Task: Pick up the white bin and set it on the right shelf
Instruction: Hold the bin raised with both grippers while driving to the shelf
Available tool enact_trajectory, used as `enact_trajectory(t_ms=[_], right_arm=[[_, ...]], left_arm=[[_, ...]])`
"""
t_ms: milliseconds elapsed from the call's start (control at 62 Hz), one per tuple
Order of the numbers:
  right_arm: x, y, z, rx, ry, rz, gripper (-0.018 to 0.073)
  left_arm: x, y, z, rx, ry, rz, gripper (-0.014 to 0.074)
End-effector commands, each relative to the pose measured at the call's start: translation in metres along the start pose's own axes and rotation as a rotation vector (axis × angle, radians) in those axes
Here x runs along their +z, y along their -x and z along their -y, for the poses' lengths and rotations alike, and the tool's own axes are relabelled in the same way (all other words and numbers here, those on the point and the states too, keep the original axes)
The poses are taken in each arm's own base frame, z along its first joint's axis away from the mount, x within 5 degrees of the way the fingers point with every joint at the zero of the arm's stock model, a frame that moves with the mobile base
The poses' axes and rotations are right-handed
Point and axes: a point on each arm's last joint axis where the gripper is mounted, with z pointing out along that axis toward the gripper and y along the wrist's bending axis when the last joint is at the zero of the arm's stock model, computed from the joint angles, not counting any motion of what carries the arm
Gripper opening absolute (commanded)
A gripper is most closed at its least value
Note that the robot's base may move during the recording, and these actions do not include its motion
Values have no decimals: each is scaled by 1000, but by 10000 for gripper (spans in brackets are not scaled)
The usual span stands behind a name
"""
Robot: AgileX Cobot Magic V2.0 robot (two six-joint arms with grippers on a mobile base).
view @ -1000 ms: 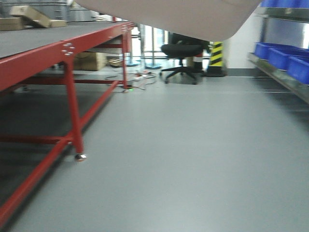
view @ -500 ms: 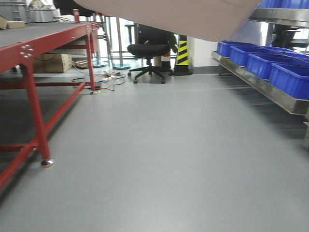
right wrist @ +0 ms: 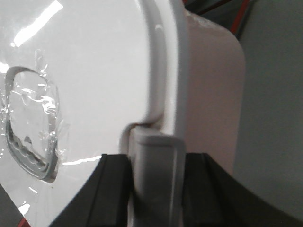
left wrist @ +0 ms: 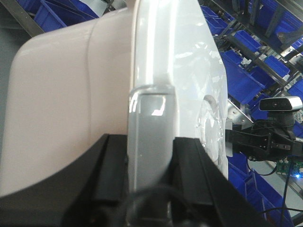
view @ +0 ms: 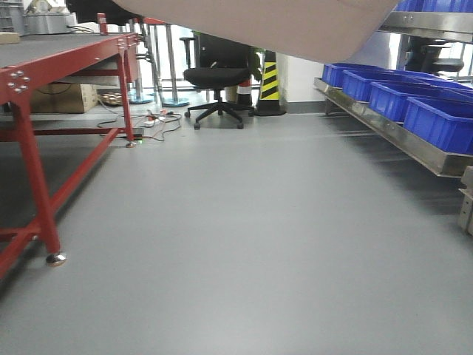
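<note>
Turning toward shiny steel shelf (view: 399, 138), now nearer; my left end effector (left wrist: 150, 142), right end effector (right wrist: 156, 161) seemingly clamp pinkish-white plastic bin (left wrist: 66, 104).

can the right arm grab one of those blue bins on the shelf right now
Probably not. The right gripper is clamped on one end of the white bin, sharing the load with the left gripper at the other end, and the blue bins sit on the right shelf across open floor.

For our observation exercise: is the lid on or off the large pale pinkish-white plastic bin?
On. Both wrist views show the glossy white lid seated on the white bin, with a grey clip at its edge.
</note>
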Motion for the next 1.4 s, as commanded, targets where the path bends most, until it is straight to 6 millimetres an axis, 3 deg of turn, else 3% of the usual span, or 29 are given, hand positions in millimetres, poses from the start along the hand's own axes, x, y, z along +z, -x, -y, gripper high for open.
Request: enact_trajectory(t_ms=[0, 1387], right_arm=[[-7, 7, -48, -47, 259, 17, 55], [-7, 7, -47, -47, 252, 21, 55]], left_arm=[[-4, 6, 41, 32, -187, -4, -117], [-4, 6, 42, 32, -188, -5, -117]])
